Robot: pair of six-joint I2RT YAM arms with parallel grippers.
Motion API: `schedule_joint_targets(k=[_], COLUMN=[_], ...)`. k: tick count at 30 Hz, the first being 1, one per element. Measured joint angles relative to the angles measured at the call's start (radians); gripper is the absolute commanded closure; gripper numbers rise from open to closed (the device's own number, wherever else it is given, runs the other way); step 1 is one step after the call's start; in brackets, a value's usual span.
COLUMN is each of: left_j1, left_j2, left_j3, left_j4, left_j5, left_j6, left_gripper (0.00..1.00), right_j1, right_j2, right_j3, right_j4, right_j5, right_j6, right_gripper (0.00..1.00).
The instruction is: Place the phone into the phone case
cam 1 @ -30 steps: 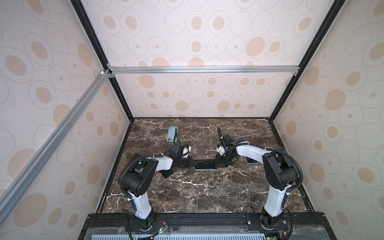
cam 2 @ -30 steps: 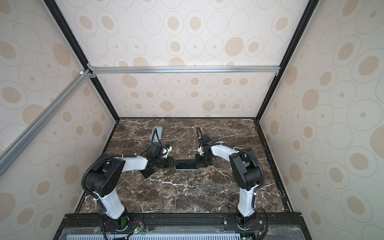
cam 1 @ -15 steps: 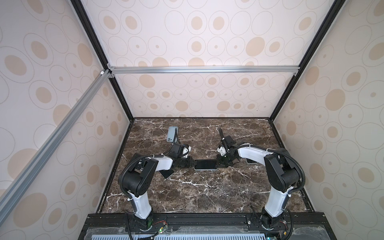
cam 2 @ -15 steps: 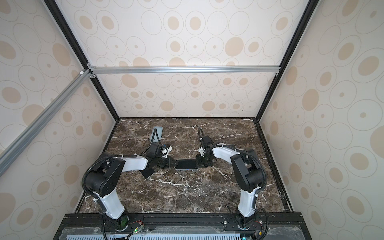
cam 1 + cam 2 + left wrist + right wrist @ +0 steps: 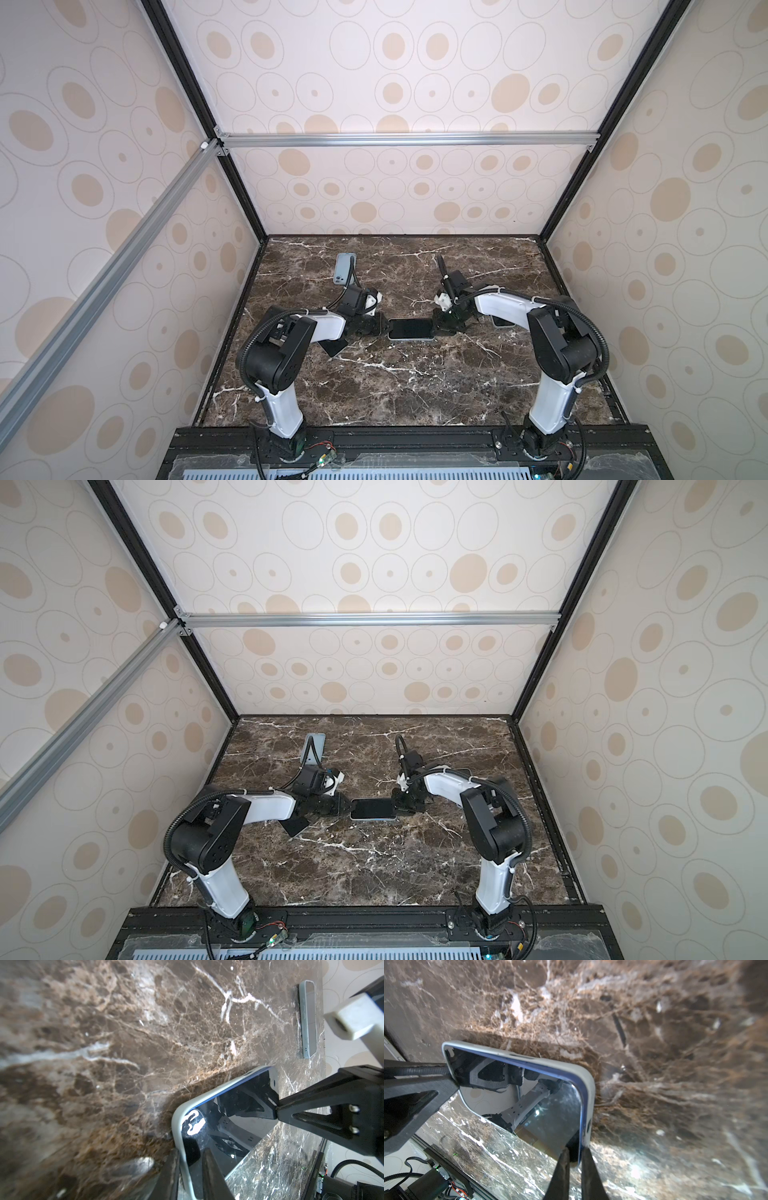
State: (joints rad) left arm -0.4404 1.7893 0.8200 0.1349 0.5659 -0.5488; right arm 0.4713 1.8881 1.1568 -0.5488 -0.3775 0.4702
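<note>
walls: you are looking into a booth, with patterned walls [image 5: 374, 83] closing in three sides.
table: the dark marble table [image 5: 395, 395] is carrying everything in play.
left arm: your left arm [image 5: 324, 326] is reaching in low from the left toward the middle.
right arm: your right arm [image 5: 503, 303] is reaching in low from the right, facing it.
phone case: the pale phone case [image 5: 176, 1126] is sitting at the middle of the table between the two grippers, its rim wrapping round the phone in both wrist views [image 5: 588, 1088].
phone: the phone [image 5: 410, 329] is resting inside that case, dark screen up and mirroring the arms, in both top views [image 5: 372, 808]. a blue edge is showing just inside the rim.
grey-blue slab: a grey-blue slab [image 5: 343, 268] is lying flat near the back left, well apart from the phone, with the left arm's cable crossing it.
pale-rimmed slab: a dark slab with a pale rim [image 5: 308, 1020] is lying right of the middle, partly under your right arm.
left gripper: your left gripper [image 5: 190, 1157] is standing part open at the case's left end, one finger [image 5: 209, 1174] over the screen and the other outside the rim.
right gripper: your right gripper [image 5: 574, 1155] is standing almost fully closed and pinching the case's right end, its fingers [image 5: 560, 1172] straddling the rim near a corner.
</note>
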Motion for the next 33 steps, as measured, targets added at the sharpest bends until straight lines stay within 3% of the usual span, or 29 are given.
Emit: schedule_joint_targets(k=[24,33], left_j1=[0.000,0.025], left_j2=[-0.001,-0.029], left_j3=[0.000,-0.013], left_j4=[0.000,-0.006], left_j5=[-0.008,-0.101], left_j6=[0.000,0.004], left_gripper=[0.79,0.79], right_j1=[0.002,0.009], right_j2=[0.027,0.068], right_j3=[0.017,0.019], right_j4=[-0.005,0.105], right_j5=[-0.010,-0.097], right_j6=[0.019,0.042], right_gripper=[0.89,0.89])
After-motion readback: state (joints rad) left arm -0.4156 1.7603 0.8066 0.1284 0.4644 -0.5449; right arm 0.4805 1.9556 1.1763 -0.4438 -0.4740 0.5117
